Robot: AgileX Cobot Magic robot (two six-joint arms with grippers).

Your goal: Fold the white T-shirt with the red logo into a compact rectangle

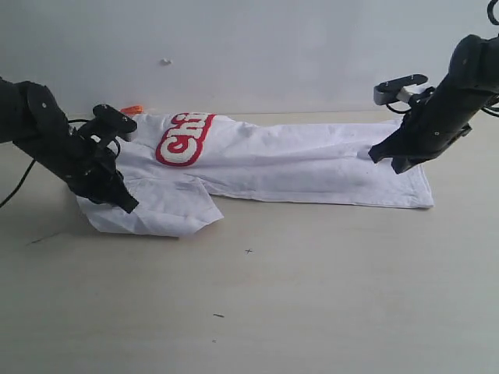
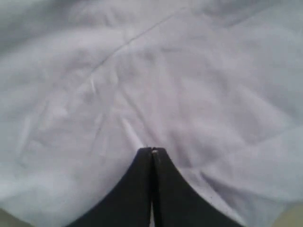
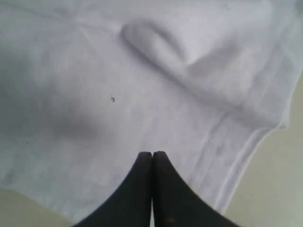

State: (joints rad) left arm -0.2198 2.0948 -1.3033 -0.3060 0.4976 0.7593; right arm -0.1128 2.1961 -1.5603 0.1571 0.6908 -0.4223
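- Exterior view: the white T-shirt [image 1: 296, 167] lies flat on the bench [image 1: 273, 304], stretched from left to right, with one sleeve spread toward the front on the left side.
- The red logo [image 1: 183, 139] is on the left part of the shirt, and only its first letters are visible. A small orange tag [image 1: 132, 110] shows at the far left edge.
- The left end effector [image 1: 125, 204] is low on the sleeve part. The right end effector [image 1: 386, 156] touches the shirt near its right end, where a little cloth stands up beside it.
- Left wrist view: the left end effector [image 2: 152, 150] has its jaws pressed together, and the tips rest against wrinkled white T-shirt [image 2: 189, 85] fabric that fills almost the whole picture. I cannot tell if cloth is pinched between them.
- Right wrist view: the right end effector [image 3: 152, 153] is also closed. Its tips are over the white T-shirt [image 3: 94, 85], close to the stitched hem, and the bare bench [image 3: 279, 184] shows beyond that edge. A raised fold lies farther on. A grip on cloth is not clear.
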